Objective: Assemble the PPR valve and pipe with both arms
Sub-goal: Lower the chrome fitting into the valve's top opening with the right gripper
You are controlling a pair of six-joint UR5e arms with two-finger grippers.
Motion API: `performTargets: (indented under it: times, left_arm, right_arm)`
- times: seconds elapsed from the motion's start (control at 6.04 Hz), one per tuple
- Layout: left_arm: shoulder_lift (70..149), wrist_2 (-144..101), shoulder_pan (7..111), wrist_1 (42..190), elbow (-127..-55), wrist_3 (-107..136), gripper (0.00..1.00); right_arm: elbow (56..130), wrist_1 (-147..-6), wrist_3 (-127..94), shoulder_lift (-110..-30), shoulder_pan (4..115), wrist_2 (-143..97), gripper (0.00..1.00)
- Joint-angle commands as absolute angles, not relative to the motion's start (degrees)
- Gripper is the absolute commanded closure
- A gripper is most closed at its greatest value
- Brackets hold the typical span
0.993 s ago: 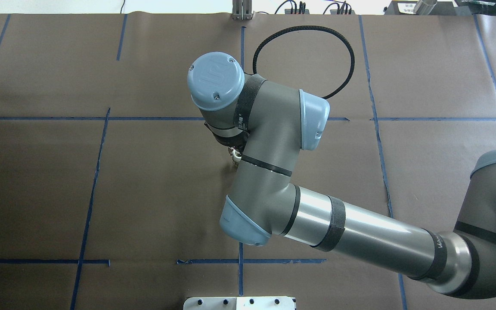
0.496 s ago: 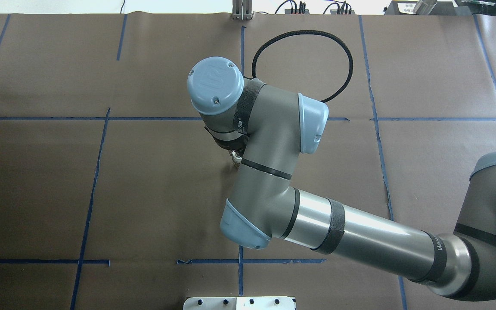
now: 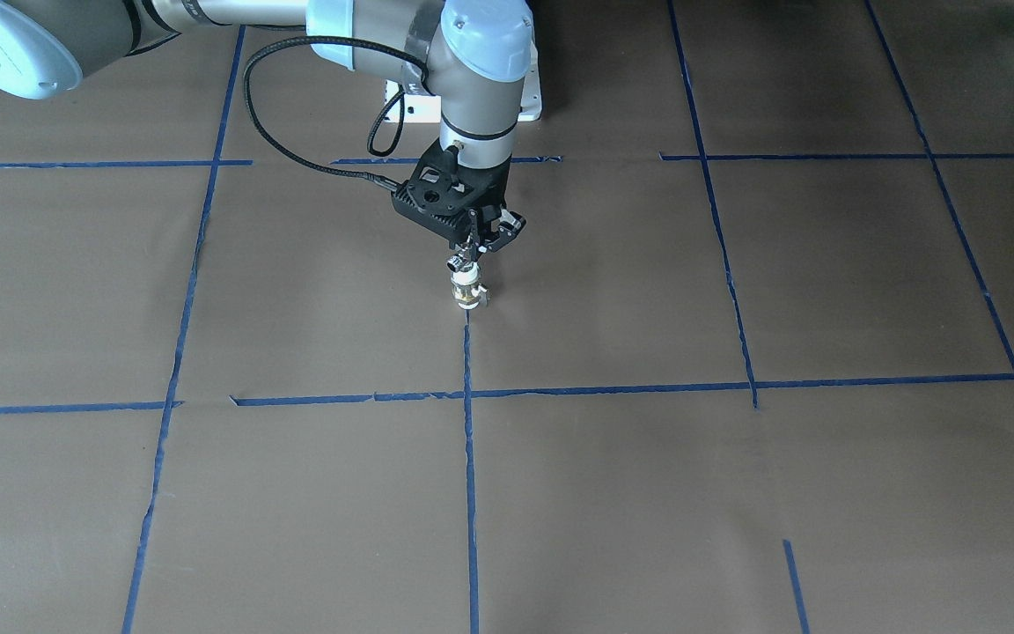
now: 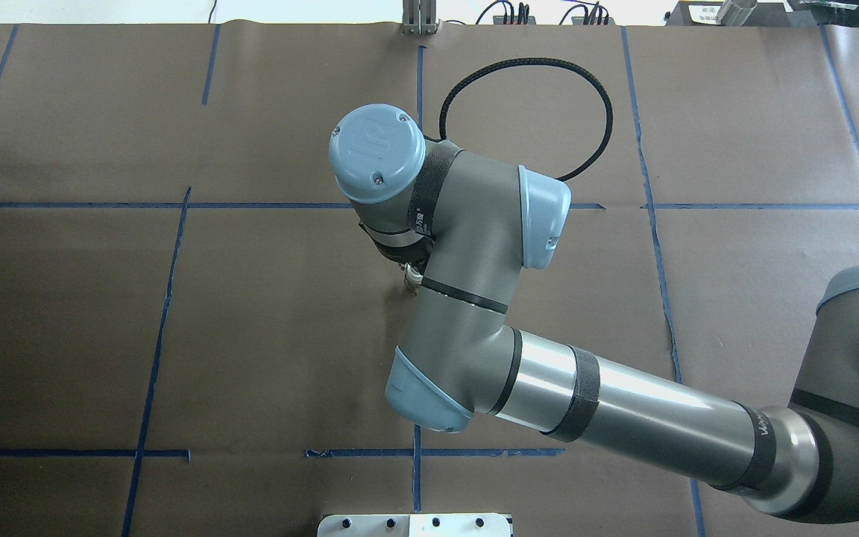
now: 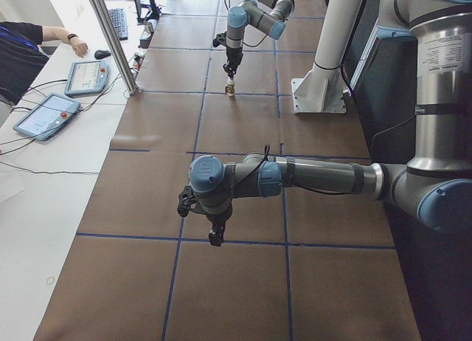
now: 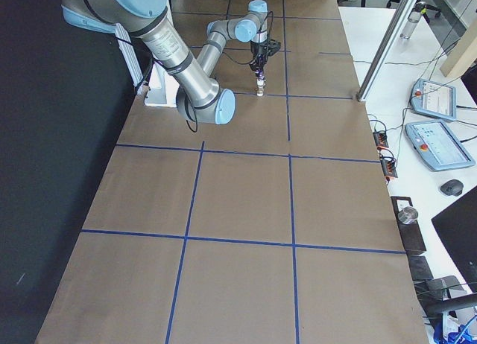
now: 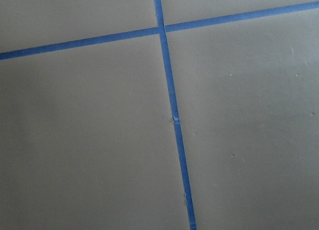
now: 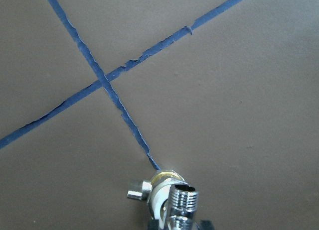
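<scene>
pipe atop PPR valve | under right hand | left hand well apart

- Grey tubular left arm, near: black left gripper pointing down above brown blue-taped tabletop.
- Grey right arm, far: right gripper directly over small white-ended brass valve.
- White pedestal on tabletop.

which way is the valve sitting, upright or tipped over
Upright: the PPR valve stands on end on the table, the pipe on top, under the right gripper.
</scene>
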State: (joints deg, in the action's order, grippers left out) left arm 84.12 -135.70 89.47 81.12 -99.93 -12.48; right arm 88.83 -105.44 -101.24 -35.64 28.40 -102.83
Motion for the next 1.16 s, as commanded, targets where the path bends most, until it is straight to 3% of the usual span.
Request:
performTargets:
  times: [0.0, 0.17, 0.33, 0.99]
  left_arm:
    - [84.2, -135.7, 89.5, 81.1, -99.8, -12.5, 0.0]
    - [84.2, -135.7, 89.5, 81.1, -99.8, -12.5, 0.0]
    - [84.2, -135.7, 89.5, 81.1, -99.8, -12.5, 0.0]
    - [84.7, -135.7, 89.4, 81.1, -99.6, -12.5, 0.0]
  right_arm:
    - [85.9, -100.7, -101.2, -35.8, 28.4, -102.7, 0.82]
    - [84.6, -98.7, -101.2, -35.7, 28.4, -102.6, 0.48]
    - [84.8, -98.7, -100.7, -35.7, 28.4, -102.0, 0.01]
    - [87.9, -102.2, -93.4, -35.6, 31.3, -105.2, 0.0]
